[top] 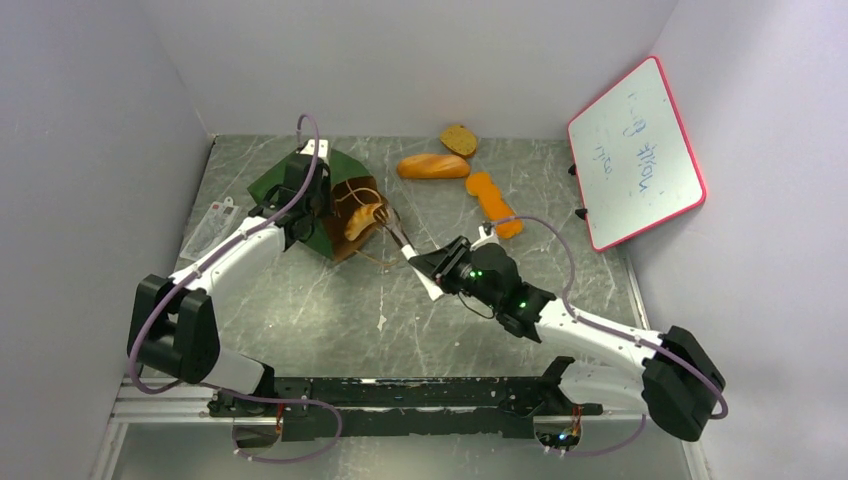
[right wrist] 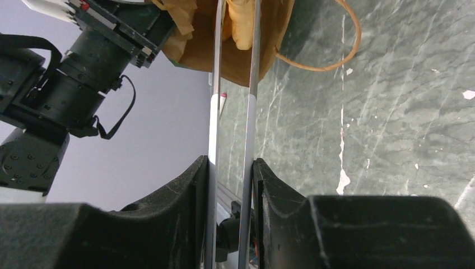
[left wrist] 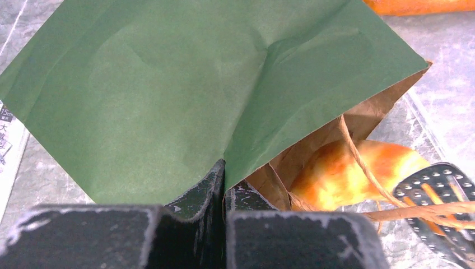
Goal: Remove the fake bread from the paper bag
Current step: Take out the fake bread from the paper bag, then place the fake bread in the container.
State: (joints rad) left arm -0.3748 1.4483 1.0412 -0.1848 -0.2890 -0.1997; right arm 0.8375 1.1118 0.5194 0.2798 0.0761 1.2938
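Note:
The dark green paper bag (top: 345,168) lies tilted on the table with its brown mouth facing right. My left gripper (top: 300,196) is shut on the bag's edge (left wrist: 168,84), pinching the paper between its jaws (left wrist: 225,174). An orange-tan fake bread (left wrist: 347,174) sits inside the mouth (top: 362,220). My right gripper (top: 432,264) is shut on silver tweezers (right wrist: 255,84), whose tips reach into the bag on either side of that bread (right wrist: 242,22). A perforated tweezer tip (left wrist: 437,190) shows beside the cord handle (left wrist: 364,162). A loaf (top: 432,166), a speckled slice (top: 459,139) and a long flat piece (top: 492,203) lie outside.
A red-framed whiteboard (top: 635,150) leans against the right wall. A white packet (top: 208,228) lies at the table's left edge. Grey walls close in the left, back and right sides. The bag's loose handle loop (right wrist: 336,61) trails on the marbled tabletop.

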